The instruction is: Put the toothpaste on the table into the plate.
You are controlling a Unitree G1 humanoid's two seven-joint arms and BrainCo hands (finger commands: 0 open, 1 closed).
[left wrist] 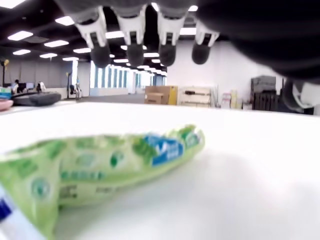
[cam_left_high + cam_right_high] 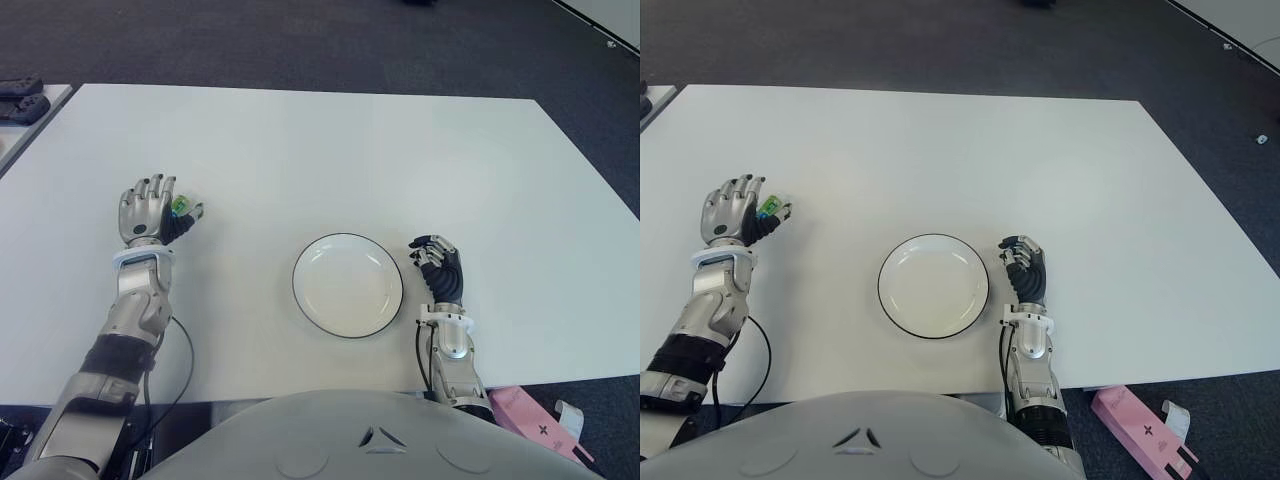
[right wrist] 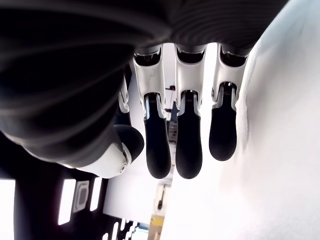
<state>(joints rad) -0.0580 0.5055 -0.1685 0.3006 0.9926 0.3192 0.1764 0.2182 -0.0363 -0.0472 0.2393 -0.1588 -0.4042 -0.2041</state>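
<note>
**A:** So how far along is this? Looks barely started to me.

**B:** Pretty much. The toothpaste is lying flat on the counter, and the plate is sitting there with nothing in it. So the actual job, getting the tube into the plate, isn't done at all.

**A:** What's the left hand doing then?

**B:** It's hovering right over the tube. From the head view you're only seeing a bit of green poking out beside the hand on its thumb side. In the wrist view the fingertips are hanging above the tube with a clear gap under them, and the thumb is off to one side, so the fingers are spread and holding nothing. I'm reading that as the reach being about finished and the grasp not yet made.

**A:** And the right hand?

**B:** Idle, showing just beside the plate on its right. Its fingers are loosely curled with nothing in them.

**A:** So what's left?

**B:** Basically everything that counts: closing on the tube, lifting it, carrying it across toward the robot's right to the plate, which is well apart from the left hand, then letting go. My guess is the grab is the fiddly bit, since the tube is soft and lying flat against the counter.
</note>
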